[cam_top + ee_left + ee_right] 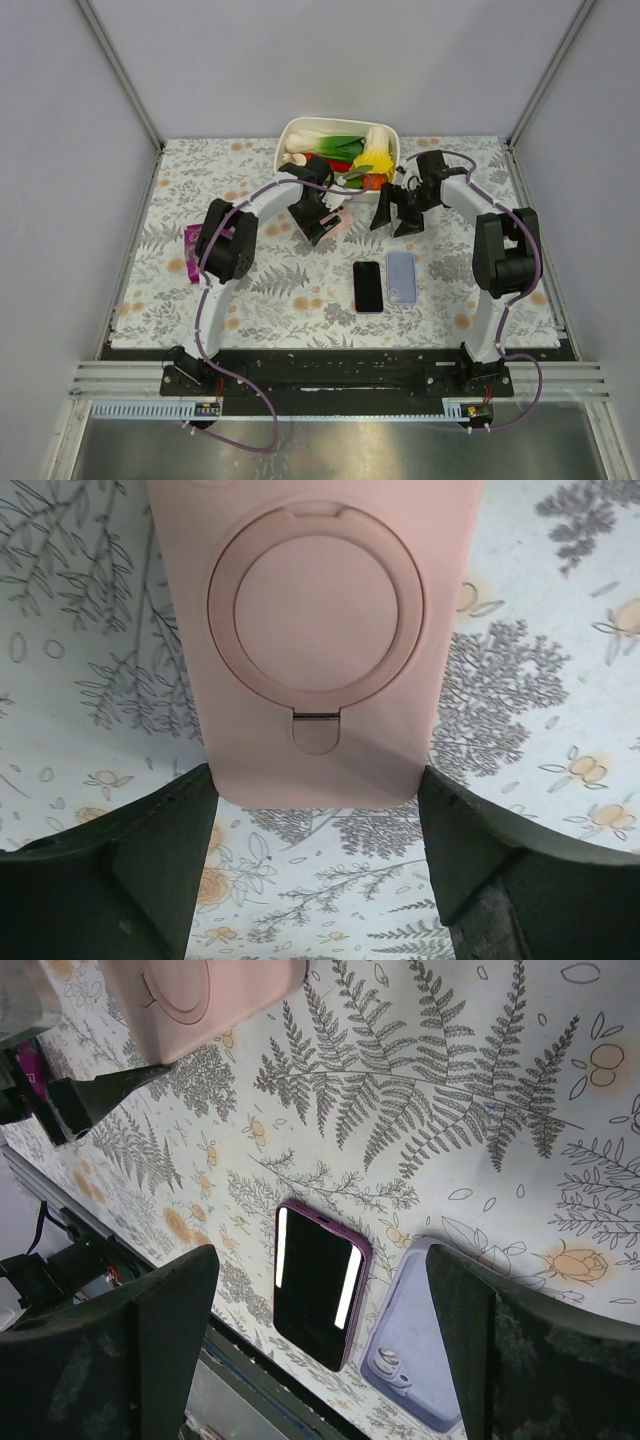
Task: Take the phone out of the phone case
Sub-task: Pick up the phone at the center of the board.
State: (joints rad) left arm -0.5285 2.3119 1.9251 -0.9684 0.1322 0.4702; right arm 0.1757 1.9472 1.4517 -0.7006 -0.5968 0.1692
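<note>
A pink phone case (315, 630) lies back up on the floral cloth, its round ring stand facing me; any phone inside is hidden. My left gripper (318, 780) has its two fingertips against the case's near corners, with no gap showing on either side. In the top view that gripper (320, 225) sits just left of the pink case (342, 222). My right gripper (320, 1255) hangs open and empty above a dark-screened phone in a purple case (315, 1280) and a lavender case (425, 1345) lying open side up beside it.
A white basket (292, 135) of vegetables stands at the back centre, right behind both grippers. A purple packet (192, 250) lies by the left arm. The table's black front edge (250, 1380) runs just below the dark-screened phone and the lavender case.
</note>
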